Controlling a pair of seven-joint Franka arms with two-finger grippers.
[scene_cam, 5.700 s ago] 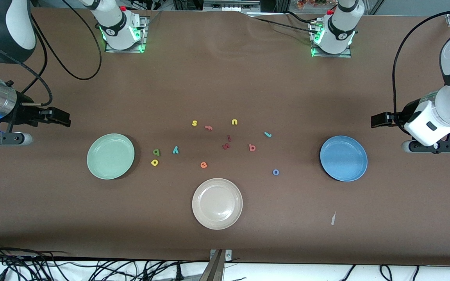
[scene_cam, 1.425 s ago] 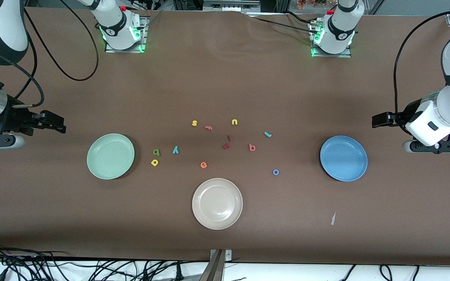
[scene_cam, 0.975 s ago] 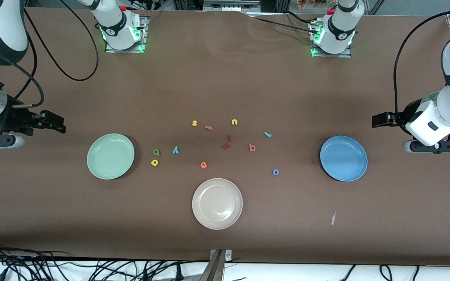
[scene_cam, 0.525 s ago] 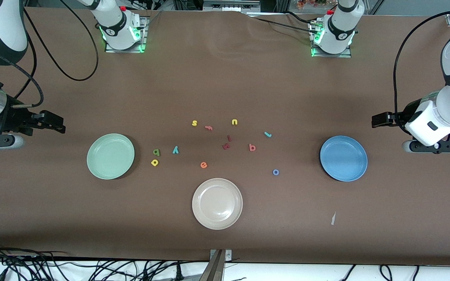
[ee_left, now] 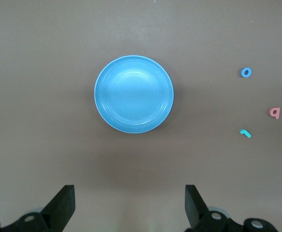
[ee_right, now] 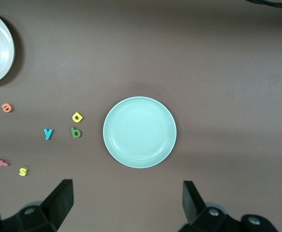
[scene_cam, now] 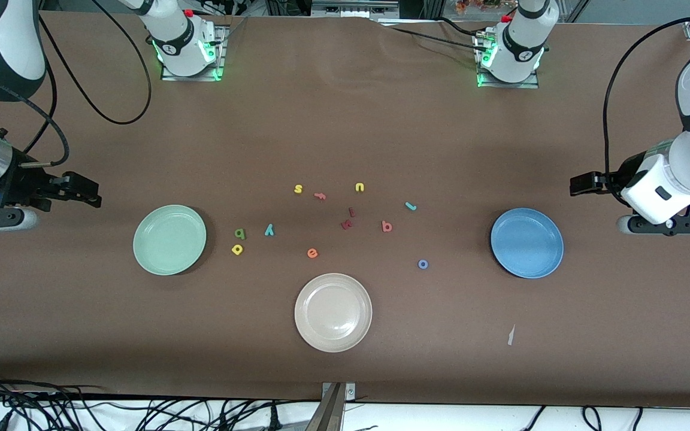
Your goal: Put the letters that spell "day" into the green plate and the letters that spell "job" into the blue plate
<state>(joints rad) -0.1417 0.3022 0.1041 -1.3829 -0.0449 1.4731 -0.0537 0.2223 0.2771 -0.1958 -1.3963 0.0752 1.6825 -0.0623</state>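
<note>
The green plate (scene_cam: 169, 239) (ee_right: 140, 132) lies empty toward the right arm's end of the table. Beside it lie a dark green letter (scene_cam: 239, 233), a yellow one (scene_cam: 237, 249) and a teal "y" (scene_cam: 269, 229). The blue plate (scene_cam: 526, 243) (ee_left: 133, 94) lies empty toward the left arm's end. A teal hook (scene_cam: 410, 206), a salmon-pink letter (scene_cam: 387, 225) and a blue "o" (scene_cam: 423, 264) lie on the table beside it. My right gripper (scene_cam: 90, 194) (ee_right: 126, 200) hangs open and empty over bare table next to the green plate. My left gripper (scene_cam: 575, 184) (ee_left: 129, 203) hangs open and empty next to the blue plate.
A beige plate (scene_cam: 333, 312) sits nearest the front camera, mid-table. Other loose letters lie among the rest: an orange "e" (scene_cam: 312, 253), a yellow "s" (scene_cam: 298, 189), a pink "f" (scene_cam: 320, 196), a yellow "u" (scene_cam: 359, 187) and two dark red ones (scene_cam: 347, 224).
Since the earliest frame the right gripper has drawn back slightly toward its end of the table. Over the last second nothing has visibly moved.
</note>
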